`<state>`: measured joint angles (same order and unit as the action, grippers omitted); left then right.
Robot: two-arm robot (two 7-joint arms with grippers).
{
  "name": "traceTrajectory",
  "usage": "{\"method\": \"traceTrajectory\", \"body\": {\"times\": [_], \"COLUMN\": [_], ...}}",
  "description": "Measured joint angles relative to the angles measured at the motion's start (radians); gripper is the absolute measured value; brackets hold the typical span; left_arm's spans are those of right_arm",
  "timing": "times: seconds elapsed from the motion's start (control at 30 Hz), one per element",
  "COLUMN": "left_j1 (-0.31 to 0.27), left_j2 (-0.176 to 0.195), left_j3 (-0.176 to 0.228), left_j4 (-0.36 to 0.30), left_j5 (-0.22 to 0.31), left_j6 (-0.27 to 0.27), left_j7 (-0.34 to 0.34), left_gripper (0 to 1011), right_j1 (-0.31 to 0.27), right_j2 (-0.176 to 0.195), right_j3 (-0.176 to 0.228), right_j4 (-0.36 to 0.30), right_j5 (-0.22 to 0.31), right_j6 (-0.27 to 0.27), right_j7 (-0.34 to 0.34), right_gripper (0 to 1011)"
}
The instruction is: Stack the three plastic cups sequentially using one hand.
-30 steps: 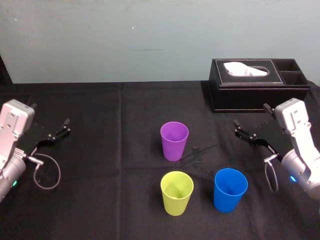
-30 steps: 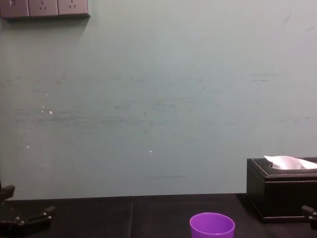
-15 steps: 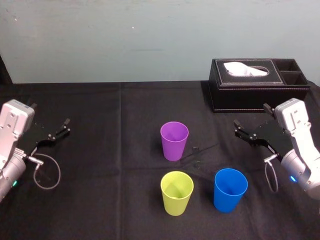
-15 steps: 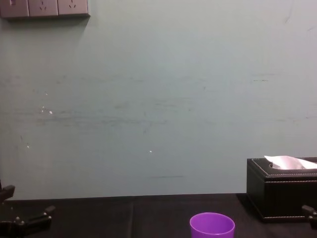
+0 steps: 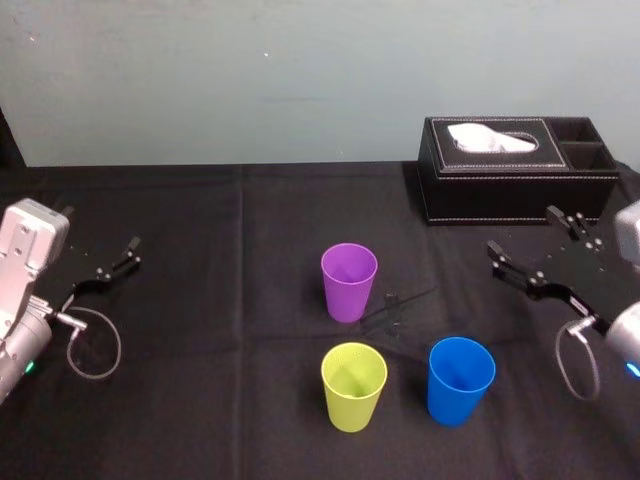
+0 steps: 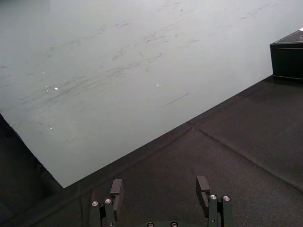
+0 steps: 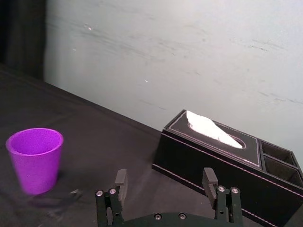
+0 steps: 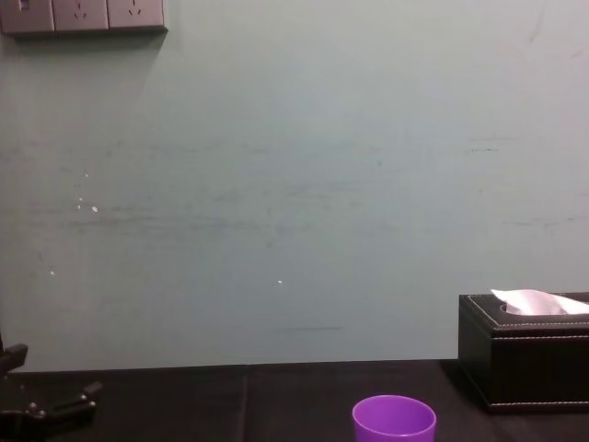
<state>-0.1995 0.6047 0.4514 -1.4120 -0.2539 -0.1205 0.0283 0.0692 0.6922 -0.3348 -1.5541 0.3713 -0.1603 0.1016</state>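
Nothing stacked yet: right pincer [image 5: 522, 232], spread apart, hovers near the blue cup [image 5: 461, 380], probably to grasp next; left pincer [image 5: 100, 232] idles, apart.

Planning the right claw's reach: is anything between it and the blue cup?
Nothing visible. The open right claw sits before the tissue box; bare tablecloth lies between it and the blue cup. The left claw rests far left.

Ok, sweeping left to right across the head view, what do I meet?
Black left gripper → yellow-green plastic cup → bright blue plastic cup → black right gripper. The purple plastic cup stands straight behind the yellow-green one, so it is left unplaced.
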Motion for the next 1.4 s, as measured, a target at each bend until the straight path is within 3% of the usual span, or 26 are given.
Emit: {"method": "traceTrajectory", "body": {"times": [0.1, 0.37, 0.7, 1.07, 1.4], "left_j1": [0.0, 0.0, 0.0, 0.0, 0.0], "left_j2": [0.0, 0.0, 0.0, 0.0, 0.0], "left_j3": [0.0, 0.0, 0.0, 0.0, 0.0], "left_j4": [0.0, 0.0, 0.0, 0.0, 0.0], "left_j5": [0.0, 0.0, 0.0, 0.0, 0.0], "left_j6": [0.0, 0.0, 0.0, 0.0, 0.0], "left_j7": [0.0, 0.0, 0.0, 0.0, 0.0], "left_gripper": [1011, 1011, 1011, 1011, 1011], "right_j1": [-0.055, -0.142, -0.212, -0.209, -0.198], "right_j2": [0.048, 0.129, 0.207, 0.232, 0.224], "right_j3": [0.039, 0.104, 0.156, 0.141, 0.125], "right_j4": [-0.045, -0.099, -0.111, -0.061, -0.021], "right_j5": [0.046, 0.127, 0.206, 0.201, 0.187], "right_j6": [-0.024, -0.063, -0.116, -0.14, -0.163], "right_j7": [0.062, 0.192, 0.378, 0.529, 0.631], "right_gripper": [1004, 1004, 1004, 1004, 1004]}}
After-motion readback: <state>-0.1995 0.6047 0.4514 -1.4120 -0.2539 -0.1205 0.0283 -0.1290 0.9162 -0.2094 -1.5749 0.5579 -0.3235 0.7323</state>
